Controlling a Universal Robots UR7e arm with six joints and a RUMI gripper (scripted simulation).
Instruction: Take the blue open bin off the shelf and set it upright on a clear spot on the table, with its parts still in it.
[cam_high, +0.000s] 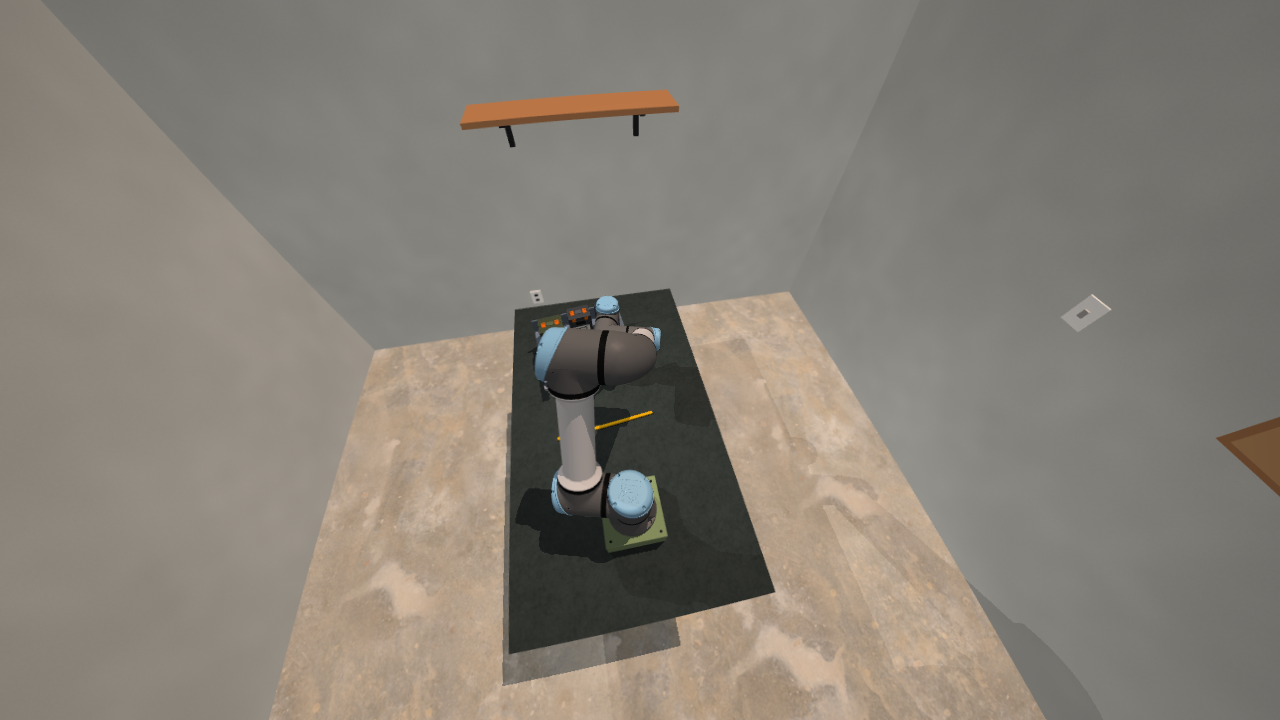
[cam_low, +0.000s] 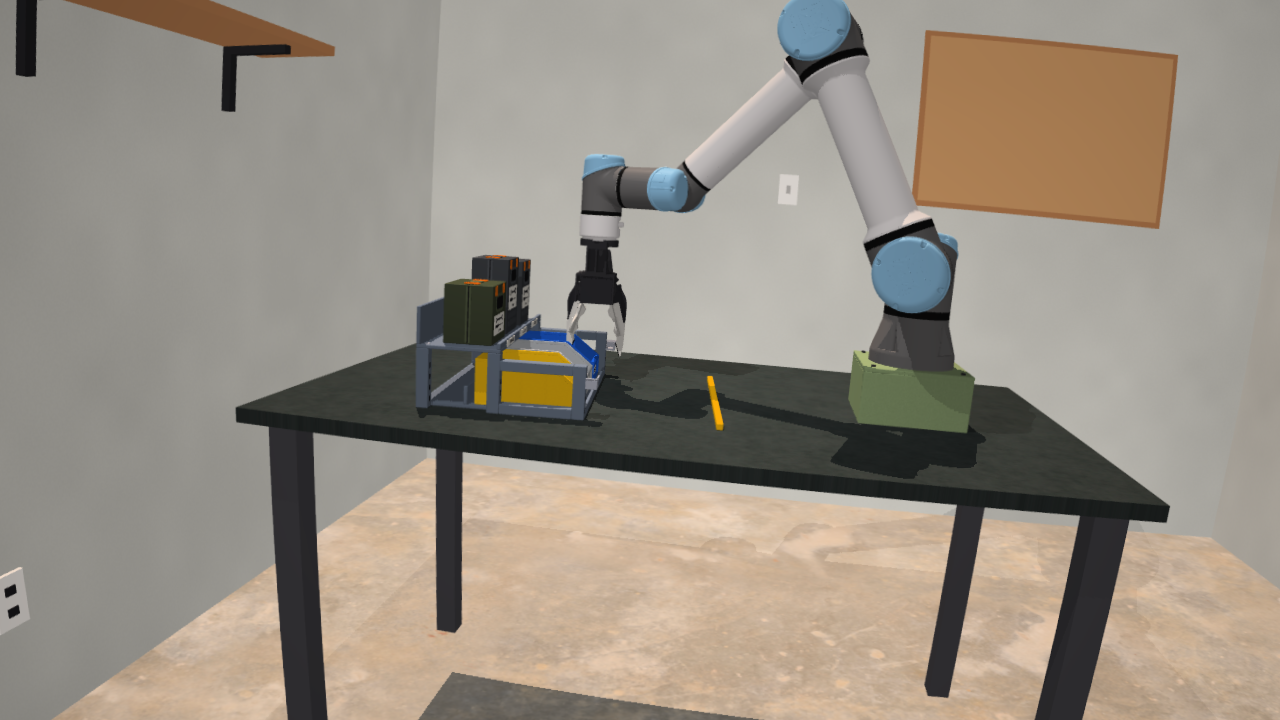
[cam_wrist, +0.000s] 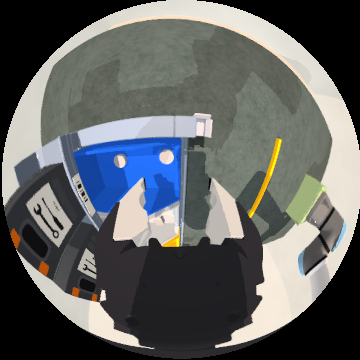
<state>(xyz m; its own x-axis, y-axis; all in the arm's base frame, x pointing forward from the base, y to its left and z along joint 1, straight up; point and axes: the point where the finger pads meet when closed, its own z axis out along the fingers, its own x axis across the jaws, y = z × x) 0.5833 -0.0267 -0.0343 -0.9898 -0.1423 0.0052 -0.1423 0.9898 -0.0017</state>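
Observation:
The blue open bin (cam_low: 560, 340) sits in the grey shelf rack (cam_low: 501, 376) at the left end of the table, next to a yellow bin (cam_low: 526, 380). In the wrist view the blue bin (cam_wrist: 131, 170) holds two round white parts (cam_wrist: 120, 160). My gripper (cam_low: 597, 329) points straight down at the rack's right end. In the wrist view the gripper (cam_wrist: 177, 192) is open. One finger hangs over the bin's inside and the other outside the rack's end rail, with the rail between them. I cannot tell if a finger touches the bin. In the overhead view the arm hides the gripper.
Dark tool boxes (cam_low: 487, 300) stand on the rack's top level, close to the left of my gripper. A thin yellow stick (cam_low: 714, 402) lies on the table between the rack and the green robot base (cam_low: 908, 394). A wooden wall shelf (cam_high: 568, 109) hangs high on the wall.

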